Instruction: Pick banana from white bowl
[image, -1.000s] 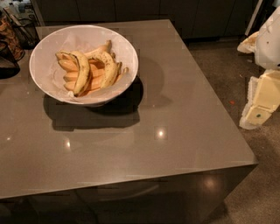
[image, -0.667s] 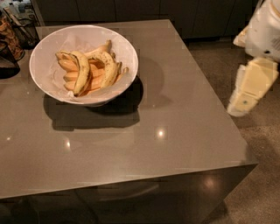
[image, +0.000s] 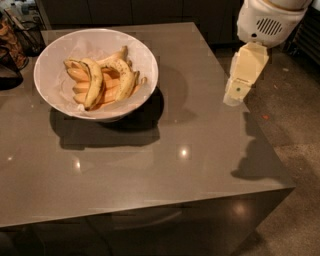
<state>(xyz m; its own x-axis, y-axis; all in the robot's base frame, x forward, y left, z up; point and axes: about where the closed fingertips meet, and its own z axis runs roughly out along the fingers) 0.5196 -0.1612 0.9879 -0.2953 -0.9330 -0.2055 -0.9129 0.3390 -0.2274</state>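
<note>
The white bowl (image: 145, 60) stands on the grey table at the back left. In it lie several bananas. The speckled yellow banana (image: 94, 82) with a dark streak curves over the middle of the pile, and a similar speckled one (image: 125, 76) lies to its right. Smoother orange-yellow bananas (image: 80, 75) lie beneath them. My gripper (image: 236, 94), cream-coloured, hangs from the white arm (image: 267, 20) above the table's right edge. It is well to the right of the bowl, apart from it, with nothing in it that I can see.
The grey table (image: 150, 165) has its front edge near the bottom and its right edge under the arm. A dark wire basket (image: 25, 35) stands at the back left corner. Speckled floor (image: 295, 140) lies to the right. Dark cabinets run behind.
The arm with the gripper has moved left and back, from beside the table's right side to above its right edge, closer to the bowl. The bowl and bananas have not moved.
</note>
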